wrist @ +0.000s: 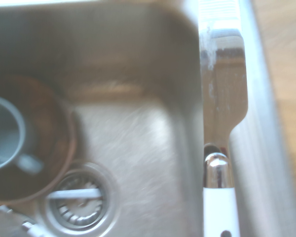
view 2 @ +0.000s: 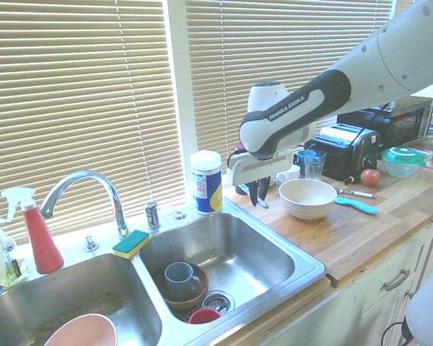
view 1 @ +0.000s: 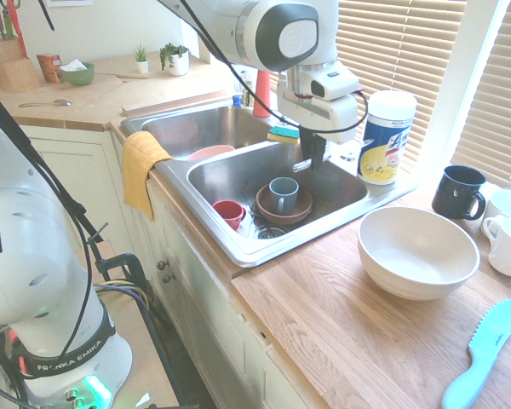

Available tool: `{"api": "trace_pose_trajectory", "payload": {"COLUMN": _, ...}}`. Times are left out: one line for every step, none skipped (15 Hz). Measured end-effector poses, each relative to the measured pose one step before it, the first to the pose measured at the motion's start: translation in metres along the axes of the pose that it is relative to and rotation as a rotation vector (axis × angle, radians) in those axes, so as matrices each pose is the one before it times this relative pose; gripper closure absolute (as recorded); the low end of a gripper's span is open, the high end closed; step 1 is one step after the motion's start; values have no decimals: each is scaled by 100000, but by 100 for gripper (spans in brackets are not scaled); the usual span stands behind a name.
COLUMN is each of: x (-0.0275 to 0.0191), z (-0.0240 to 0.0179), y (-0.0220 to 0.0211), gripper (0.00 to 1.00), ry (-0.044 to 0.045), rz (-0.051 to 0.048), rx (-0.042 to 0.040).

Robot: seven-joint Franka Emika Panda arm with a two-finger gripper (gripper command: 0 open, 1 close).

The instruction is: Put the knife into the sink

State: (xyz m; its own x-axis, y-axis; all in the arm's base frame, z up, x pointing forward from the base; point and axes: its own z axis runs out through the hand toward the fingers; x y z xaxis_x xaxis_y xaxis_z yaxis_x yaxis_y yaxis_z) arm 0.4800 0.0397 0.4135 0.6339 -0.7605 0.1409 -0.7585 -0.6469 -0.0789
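The fingers (view 2: 256, 194) are clamped on the table knife (view 2: 263, 204), so picking up looks done; what seems left is moving it farther over the stainless steel sink (view 1: 256, 251), lowering it and letting go, as it hangs above the basin's edge near the worktop (view 2: 375, 219). Below the fingers and off to one side, that basin holds a brownish bowl (view 1: 300, 213) with a blue-gray mug (view 1: 283, 196) inside it, and a red cup (view 1: 228, 213) beside the bowl. The basin farther from the fingers contains a pink dish (view 2: 83, 333).
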Motion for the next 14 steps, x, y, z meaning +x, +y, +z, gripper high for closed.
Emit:
{"api": "trace_pose_trajectory", "payload": {"x": -1913, "z": 951, "y": -535, "gripper": 100, "ry": 140, "rz": -349, "rx": 34}}
{"api": "trace_pose_trajectory", "payload": {"x": -1654, "z": 1002, "y": -245, "gripper": 100, "ry": 183, "rz": -740, "rx": 582}}
{"api": "trace_pose_trajectory", "payload": {"x": -1415, "z": 1137, "y": -37, "gripper": 100, "ry": 707, "rz": -1153, "rx": 765}}
{"api": "trace_pose_trajectory", "payload": {"x": -1118, "z": 1244, "y": 58, "gripper": 100, "ry": 875, "rz": -624, "rx": 826}}
{"api": "trace_pose_trajectory", "payload": {"x": -780, "z": 1306, "y": 131, "gripper": 100, "ry": 296, "rz": -472, "rx": 703}}
{"api": "trace_pose_trajectory", "payload": {"x": -526, "z": 1343, "y": 144, "gripper": 100, "ry": -190, "rz": -592, "rx": 681}}
{"api": "trace_pose_trajectory", "payload": {"x": -322, "z": 1364, "y": 76, "gripper": 100, "ry": -274, "rz": -698, "rx": 760}}
{"api": "trace_pose_trajectory", "payload": {"x": -233, "z": 1415, "y": -44, "gripper": 100, "ry": -380, "rz": -362, "rx": 657}}
{"api": "trace_pose_trajectory", "payload": {"x": -203, "z": 1408, "y": -51, "gripper": 100, "ry": -483, "rz": 8, "rx": 212}}
{"api": "trace_pose_trajectory", "payload": {"x": -146, "z": 1357, "y": 4, "gripper": 100, "ry": -510, "rz": 430, "rx": 36}}
{"api": "trace_pose_trajectory", "payload": {"x": -38, "z": 1303, "y": -30, "gripper": 100, "ry": -333, "rz": 555, "rx": -20}}
{"api": "trace_pose_trajectory", "payload": {"x": 3, "z": 1213, "y": -234, "gripper": 100, "ry": -392, "rz": 449, "rx": -160}}
{"api": "trace_pose_trajectory", "payload": {"x": -47, "z": 1208, "y": -346, "gripper": 100, "ry": -502, "rz": 185, "rx": -224}}
{"api": "trace_pose_trajectory", "payload": {"x": -70, "z": 1257, "y": -429, "gripper": 100, "ry": -571, "rz": 1, "rx": -251}}
